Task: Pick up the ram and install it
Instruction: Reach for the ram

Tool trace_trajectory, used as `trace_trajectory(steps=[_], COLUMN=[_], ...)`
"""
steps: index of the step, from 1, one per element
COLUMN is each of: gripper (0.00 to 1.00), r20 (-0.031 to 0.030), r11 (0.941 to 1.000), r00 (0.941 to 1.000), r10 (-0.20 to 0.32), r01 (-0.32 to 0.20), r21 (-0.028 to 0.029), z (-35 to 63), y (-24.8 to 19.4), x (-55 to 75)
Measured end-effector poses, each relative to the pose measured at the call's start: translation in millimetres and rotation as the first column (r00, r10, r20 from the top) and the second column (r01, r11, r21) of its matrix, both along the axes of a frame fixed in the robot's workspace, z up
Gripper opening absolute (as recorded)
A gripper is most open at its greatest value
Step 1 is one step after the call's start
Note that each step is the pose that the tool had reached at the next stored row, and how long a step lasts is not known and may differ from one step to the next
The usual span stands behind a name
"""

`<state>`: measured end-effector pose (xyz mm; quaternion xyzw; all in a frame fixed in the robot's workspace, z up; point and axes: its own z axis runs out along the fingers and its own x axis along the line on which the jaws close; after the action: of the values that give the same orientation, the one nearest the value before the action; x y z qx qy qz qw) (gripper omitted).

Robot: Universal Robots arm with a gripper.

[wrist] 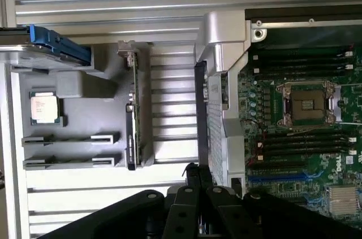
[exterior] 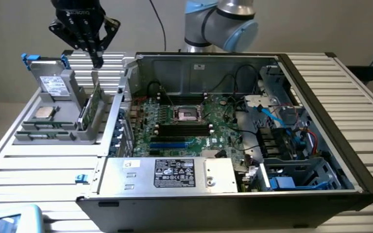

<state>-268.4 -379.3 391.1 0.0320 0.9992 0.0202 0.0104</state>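
Gripper (wrist: 193,170), fingers pressed together and empty, hovers at eleven o'clock of the open case (exterior: 238,211); we find the ram (exterior: 44,127) at nine o'clock, seemingly slotted edge-up in its holder (exterior: 105,124), presumably for easy pinching.

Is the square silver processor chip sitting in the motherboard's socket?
No, the processor chip lies in the grey plastic holder outside the case; the socket holds no chip.

open air above the grey holder (exterior: 50,137), but a tall green card (exterior: 89,109) sticking up in it. clear over the board (exterior: 225,132); wires (exterior: 272,115) crowding the exterior view's right.
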Motion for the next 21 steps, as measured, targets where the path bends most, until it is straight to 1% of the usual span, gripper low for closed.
trace_trajectory(steps=[8,13,21], gripper=[0.11,0.11,0.11], r20=[0.0001,0.0000,0.0000], r11=[1.0000,1.0000,1.0000], r00=[1.0000,1.0000,1.0000], r10=[0.000,0.000,0.000], r01=[0.000,0.000,0.000], r21=[0.0001,0.0000,0.0000], z=[-0.4,-0.8,-1.4], y=[-2.0,-2.0,-2.0], x=[-36.3,-58.9,-90.0])
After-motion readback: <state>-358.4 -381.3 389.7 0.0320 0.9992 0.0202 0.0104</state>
